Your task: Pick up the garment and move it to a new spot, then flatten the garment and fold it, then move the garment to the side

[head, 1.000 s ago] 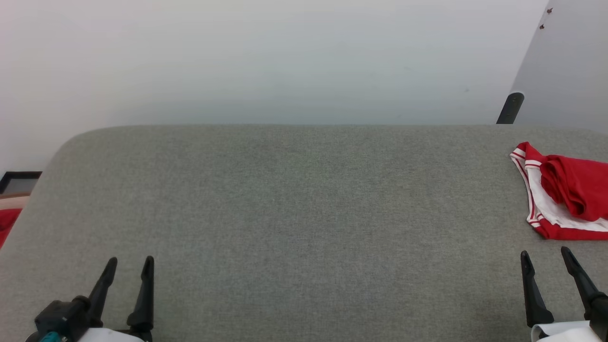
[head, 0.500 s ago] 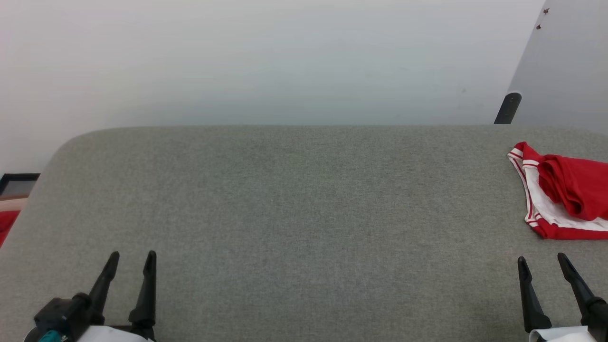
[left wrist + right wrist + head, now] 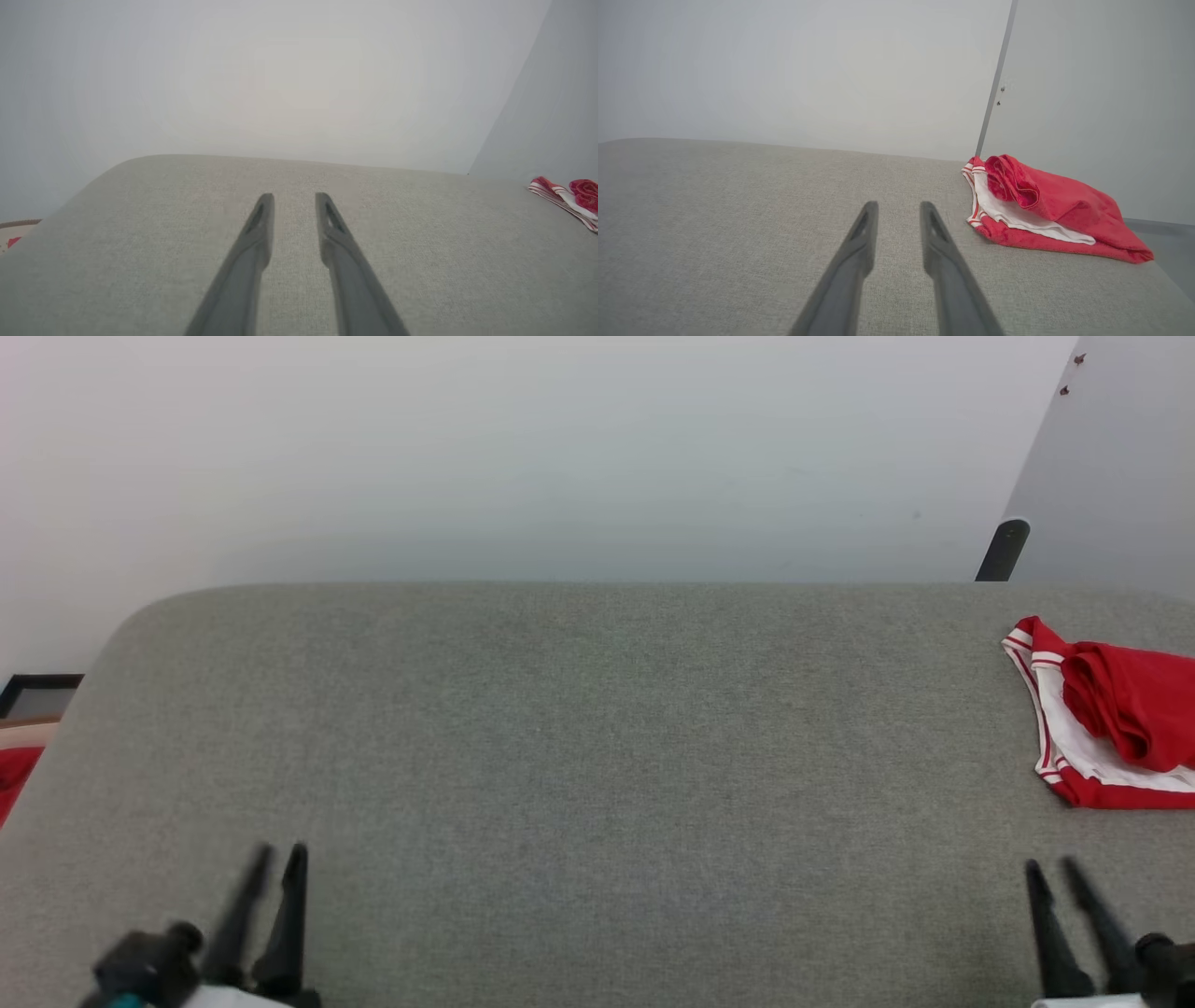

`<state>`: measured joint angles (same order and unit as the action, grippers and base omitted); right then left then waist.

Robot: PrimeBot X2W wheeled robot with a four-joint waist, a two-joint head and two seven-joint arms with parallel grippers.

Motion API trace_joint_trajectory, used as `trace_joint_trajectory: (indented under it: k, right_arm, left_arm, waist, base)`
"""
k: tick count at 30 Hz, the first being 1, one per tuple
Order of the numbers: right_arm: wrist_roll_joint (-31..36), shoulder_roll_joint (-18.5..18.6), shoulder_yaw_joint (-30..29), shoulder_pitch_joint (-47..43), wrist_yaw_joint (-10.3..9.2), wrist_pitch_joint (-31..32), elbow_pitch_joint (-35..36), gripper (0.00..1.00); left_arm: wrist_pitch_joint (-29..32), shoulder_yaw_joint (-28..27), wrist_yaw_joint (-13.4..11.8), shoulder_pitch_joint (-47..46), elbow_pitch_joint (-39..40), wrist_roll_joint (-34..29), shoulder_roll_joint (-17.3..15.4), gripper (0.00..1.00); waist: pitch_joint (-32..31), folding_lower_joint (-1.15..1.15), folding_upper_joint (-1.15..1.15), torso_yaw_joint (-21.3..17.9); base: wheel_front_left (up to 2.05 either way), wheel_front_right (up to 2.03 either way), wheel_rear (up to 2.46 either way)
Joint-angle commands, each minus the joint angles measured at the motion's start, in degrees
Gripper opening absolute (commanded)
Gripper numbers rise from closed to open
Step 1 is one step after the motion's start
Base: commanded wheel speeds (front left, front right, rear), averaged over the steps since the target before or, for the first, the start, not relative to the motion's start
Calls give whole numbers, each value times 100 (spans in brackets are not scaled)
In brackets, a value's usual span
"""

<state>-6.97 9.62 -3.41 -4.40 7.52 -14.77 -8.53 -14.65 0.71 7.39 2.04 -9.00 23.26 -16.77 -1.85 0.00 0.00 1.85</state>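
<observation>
Garment [image 3: 1120, 705] bunched, far right | left fingers [image 3: 294, 907], right fingers [image 3: 1040, 919]: parted, empty

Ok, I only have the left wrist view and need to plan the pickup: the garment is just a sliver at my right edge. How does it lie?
Observer: In the right wrist view the garment is a crumpled heap, red folds over a white panel, near the right edge of the grey surface.
Operator: Is the right gripper on it?
Observer: No. The right gripper is open and empty; the garment lies ahead and to its right, apart.
Operator: Anything behind the heap?
Observer: In the head view a dark post stands beyond the surface's far edge, behind the heap's left end.
</observation>
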Motion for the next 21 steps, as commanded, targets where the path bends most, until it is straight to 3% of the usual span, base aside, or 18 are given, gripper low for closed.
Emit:
trace_joint_trajectory:
  k: [1, 5, 21]
  right_arm:
    - [-8, -7, 1, 1, 0, 3, -25, 0]
    - [-98, -99, 9, -33, 0, 48, -221, 0]
    - [-1875, -217, -66, 210, -1, 488, -281, 0]
  left_arm:
    - [5, 3, 0, 11, -21, 8, 18, 0]
    - [33, 63, 0, 124, -206, 81, 182, 0]
    - [470, -107, 2, -89, -263, 1521, 432, 0]
  waist:
    - [0, 0, 0, 0]
    - [2, 0, 0, -2]
    - [28, 0, 0, -25]
  base:
    - [0, 0, 0]
    - [0, 0, 0]
    - [0, 0, 0]
